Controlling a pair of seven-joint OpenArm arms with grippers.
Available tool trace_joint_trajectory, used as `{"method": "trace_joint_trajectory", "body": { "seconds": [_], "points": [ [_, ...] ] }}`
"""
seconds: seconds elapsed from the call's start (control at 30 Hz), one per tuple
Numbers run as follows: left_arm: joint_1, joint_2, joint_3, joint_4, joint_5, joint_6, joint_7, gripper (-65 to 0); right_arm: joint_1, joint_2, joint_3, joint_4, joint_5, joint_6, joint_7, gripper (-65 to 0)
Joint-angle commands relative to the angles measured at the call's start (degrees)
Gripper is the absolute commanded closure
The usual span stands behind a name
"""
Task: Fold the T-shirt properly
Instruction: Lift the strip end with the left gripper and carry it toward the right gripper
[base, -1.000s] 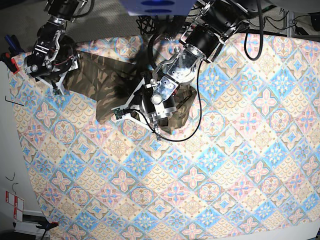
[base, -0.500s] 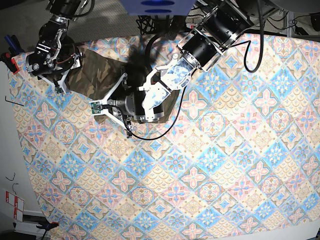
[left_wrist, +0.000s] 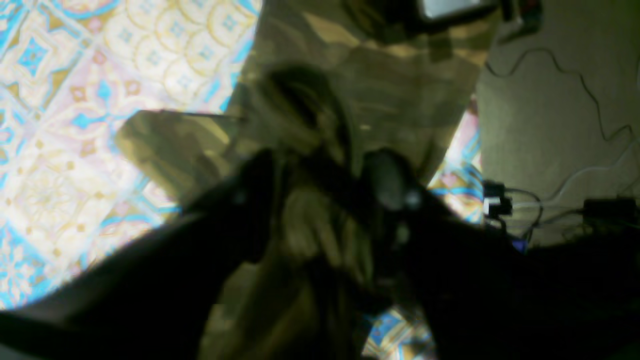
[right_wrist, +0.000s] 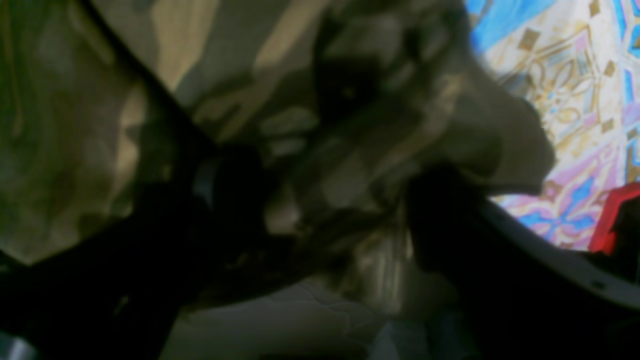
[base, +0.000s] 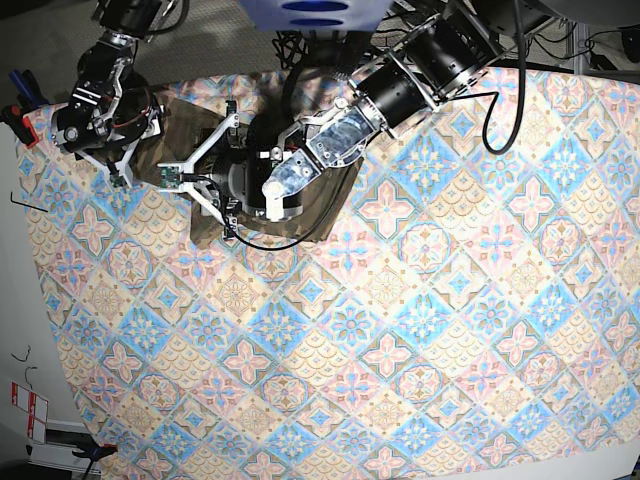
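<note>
On the tablecloth (base: 420, 330), unlabelled T-shirt (base: 330, 195)

The left pincer (left_wrist: 327, 200) hangs blurred over the camouflage T-shirt (left_wrist: 380, 95), its dark fingers (left_wrist: 387, 180) parted with bunched cloth between them; the patterned tablecloth (left_wrist: 75, 100) spreads alongside.

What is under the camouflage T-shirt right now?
The soft camouflage-print T-shirt lies on the blue-pink tile-patterned tablecloth, which shows all around it. Whatever lies beneath the shirt is covered, partly by the arms too.
</note>
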Motion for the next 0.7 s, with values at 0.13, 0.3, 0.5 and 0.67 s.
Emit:
{"method": "trace_joint_trajectory", "body": {
  "seconds": [0.13,0.3,0.5,0.67],
  "points": [
    [-1.24,1.23,-3.27,5.86,-4.0,0.1,-7.69,-28.3,0.54,0.71,0.17,0.78,0.03,-0.03,0.24,-47.0],
    [-1.15,1.23,-10.65,7.54,-10.85,0.1,-12.18,-24.6,0.54,0.71,0.17,0.78,0.03,-0.03,0.33,-46.9],
    [2.45,-0.96,-21.82,16.24,-15.86,0.1,-10.51,-19.3,0.54,0.71,0.17,0.78,0.03,-0.03,0.33,-46.8],
    [5.35,-7.81,-28.23,18.61,-15.95,0.1,-1.45,-13.4,0.54,0.71,0.17,0.78,0.03,-0.03,0.33,-46.8]
  ]
}}
